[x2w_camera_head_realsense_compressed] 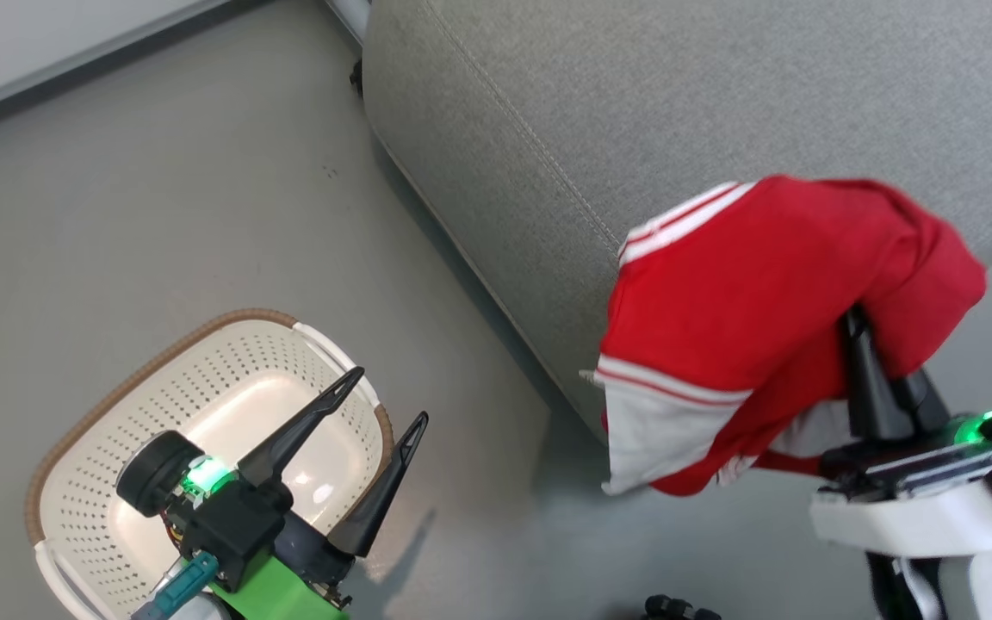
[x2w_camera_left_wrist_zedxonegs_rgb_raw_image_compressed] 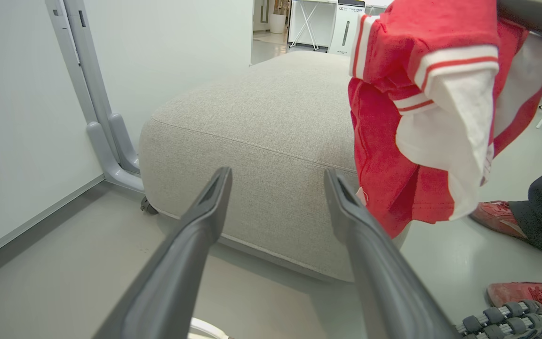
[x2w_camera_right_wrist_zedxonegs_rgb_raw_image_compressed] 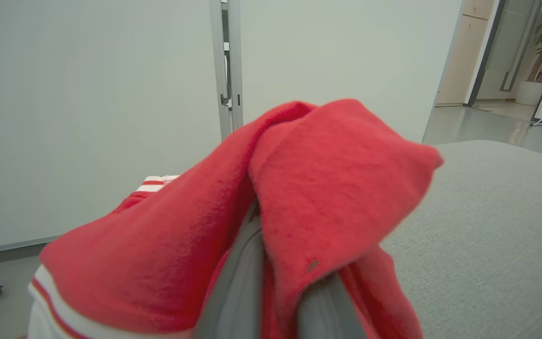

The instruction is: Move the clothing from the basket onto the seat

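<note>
Sidelong — clothing [x2w_camera_left_wrist_zedxonegs_rgb_raw_image_compressed: 379,150] aloft, shoes [x2w_camera_left_wrist_zedxonegs_rgb_raw_image_compressed: 497,216] near seat [x2w_camera_left_wrist_zedxonegs_rgb_raw_image_compressed: 261,132]

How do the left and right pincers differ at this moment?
The left pincer is open and empty; the right pincer is shut on the clothing, which drapes over it. The left pincer hovers over the basket; the right pincer is held up beside the seat edge. Both have long dark fingers.

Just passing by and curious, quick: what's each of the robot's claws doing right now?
Left gripper: open, holding nothing, above the basket.
Right gripper: shut on the clothing.
</note>
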Robot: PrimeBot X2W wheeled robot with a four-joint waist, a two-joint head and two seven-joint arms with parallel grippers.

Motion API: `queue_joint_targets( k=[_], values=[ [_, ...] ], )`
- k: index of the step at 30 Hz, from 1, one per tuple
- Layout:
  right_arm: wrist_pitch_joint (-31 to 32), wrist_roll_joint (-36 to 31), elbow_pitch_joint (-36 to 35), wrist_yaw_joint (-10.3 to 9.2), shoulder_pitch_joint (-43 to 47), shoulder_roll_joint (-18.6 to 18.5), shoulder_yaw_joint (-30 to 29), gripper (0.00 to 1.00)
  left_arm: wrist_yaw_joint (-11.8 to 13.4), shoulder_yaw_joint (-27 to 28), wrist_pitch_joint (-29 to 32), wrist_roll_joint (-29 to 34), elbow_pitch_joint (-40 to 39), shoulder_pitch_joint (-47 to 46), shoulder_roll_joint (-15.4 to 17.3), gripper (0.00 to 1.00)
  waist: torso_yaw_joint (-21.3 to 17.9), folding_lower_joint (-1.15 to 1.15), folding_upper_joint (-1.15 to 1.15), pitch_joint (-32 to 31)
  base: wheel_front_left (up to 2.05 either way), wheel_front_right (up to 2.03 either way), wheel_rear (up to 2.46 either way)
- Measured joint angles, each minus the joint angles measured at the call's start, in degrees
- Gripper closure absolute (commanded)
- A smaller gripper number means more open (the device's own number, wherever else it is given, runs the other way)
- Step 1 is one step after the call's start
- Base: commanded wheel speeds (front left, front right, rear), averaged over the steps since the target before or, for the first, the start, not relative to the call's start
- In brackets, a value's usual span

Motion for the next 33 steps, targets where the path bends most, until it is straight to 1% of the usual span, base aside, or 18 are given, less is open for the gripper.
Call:
queue_joint_targets(
  k=[3, 5, 8, 12, 16, 17, 20, 26, 31, 33],
  values=[
    [0.0, 3.8, -1.7, 0.0, -6.0, 0.0, -3.9, 1.0, -0.6, -0.6, 0.0, 0.5, -0.9, -0.2, 0.7, 0.0, -0.5, 0.0, 0.0, 2.8, 0.0, 0.0, 0.0],
    [0.0, 4.9, -1.9, 0.0, -10.3, 0.0, -6.4, 1.0, -1.0, -1.3, 0.0, 0.7, -1.8, -1.2, 1.0, 0.0, -0.5, 0.0, 0.0, 4.5, 0.0, 0.0, 0.0],
    [0.0, 4.8, -1.2, 0.0, -17.4, 0.0, -9.7, 1.0, -1.6, -2.8, 0.0, 1.1, -3.4, -3.9, 1.9, 0.0, 0.1, 0.0, 0.0, 7.4, 0.0, 0.0, 0.0],
    [0.0, 3.8, 2.2, 0.0, -27.8, 0.1, -15.9, 1.0, -2.0, -3.7, 0.0, 1.3, -5.3, -7.1, 4.3, 0.0, 1.9, 0.0, 0.0, 11.4, 0.0, 0.0, 0.0],
    [0.0, 3.8, 6.4, 0.0, -38.4, 0.2, -21.8, 1.0, -2.1, -3.2, 0.0, 1.1, -6.6, -9.4, 6.8, 0.0, 4.0, 0.01, 0.0, 15.4, 0.0, 0.0, 0.0],
    [0.0, 3.5, 7.6, 0.0, -41.7, 0.1, -24.0, 1.0, -2.1, -2.9, 0.0, 0.9, -6.8, -10.0, 7.5, 0.0, 4.8, 0.01, 0.0, 16.8, 0.0, 0.0, 0.0],
    [0.0, 1.3, 9.9, 0.0, -47.6, 0.1, -27.5, 1.0, -2.2, -2.8, 0.0, 0.7, -7.4, -11.2, 8.6, 0.0, 6.5, 0.01, 0.0, 19.9, 0.0, 0.0, 0.0],
    [0.0, -4.1, 15.6, 0.01, -52.2, 0.1, -34.2, 1.0, -2.2, -2.8, 0.0, 1.7, -9.0, -14.1, 9.4, 0.0, 9.8, 0.01, 0.0, 25.1, 0.0, 0.0, 0.0],
    [0.0, -7.6, 22.6, 0.01, -52.2, 0.2, -41.7, 1.0, -2.3, -2.4, 0.0, 1.7, -9.3, -15.1, 9.4, 0.0, 12.6, 0.01, 0.0, 28.3, 0.0, 0.0, 0.0],
    [0.0, -8.4, 24.9, 0.0, -51.6, 0.1, -43.8, 1.0, -2.3, -1.9, 0.0, 1.4, -9.2, -15.2, 9.4, 0.0, 13.5, 0.01, 0.0, 29.1, 0.0, 0.0, 0.0]
  ],
)
